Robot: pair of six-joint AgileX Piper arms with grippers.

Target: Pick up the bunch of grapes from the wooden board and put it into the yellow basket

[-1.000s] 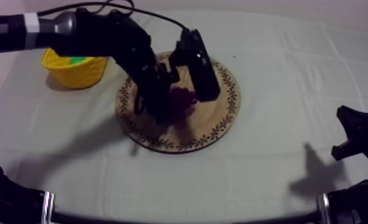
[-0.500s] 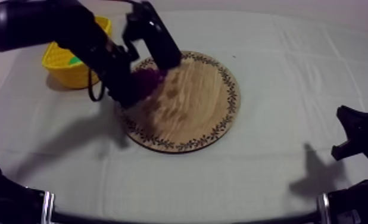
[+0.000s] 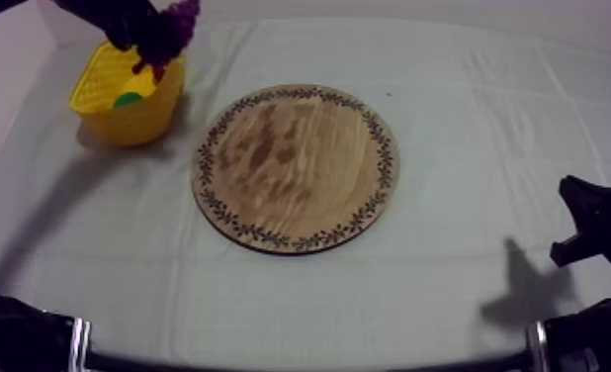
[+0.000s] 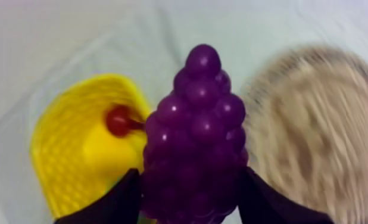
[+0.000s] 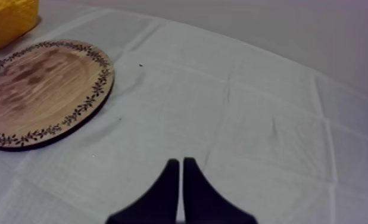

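Far left of the bench [image 3: 487, 109]: the yellow basket [image 3: 122, 109] stands upright on the cloth, just beside the wooden board but not touching it. In the left wrist view a small red fruit [image 4: 119, 120] lies inside the basket against the wall nearest the board, with a yellow item beside it whose kind I cannot tell. The top view shows a green patch [image 3: 127, 99] in the same basket, kind also unclear.

Left pincer [image 4: 189, 176]: closed round the bunch of grapes [image 4: 198, 131], one black finger [image 4: 118, 199] on each flank of the bunch. The grapes are purple, with the narrow tip pointing away from the pincer. In the top view the bunch is held in the air above the basket's rim on the side nearer the board. It is off the board and not yet inside the basket.

Centre: the wooden board [image 3: 295, 168] lies flat, round, with its leaf-patterned rim fully visible. The wood grain shows darker streaks toward the basket side.

Far right: the right pincer [image 5: 181, 162] is low over bare cloth, well apart from the board. Its two fingers lie together as a narrow wedge, closed on nothing. In the right wrist view the board and a corner of the basket lie beyond it.
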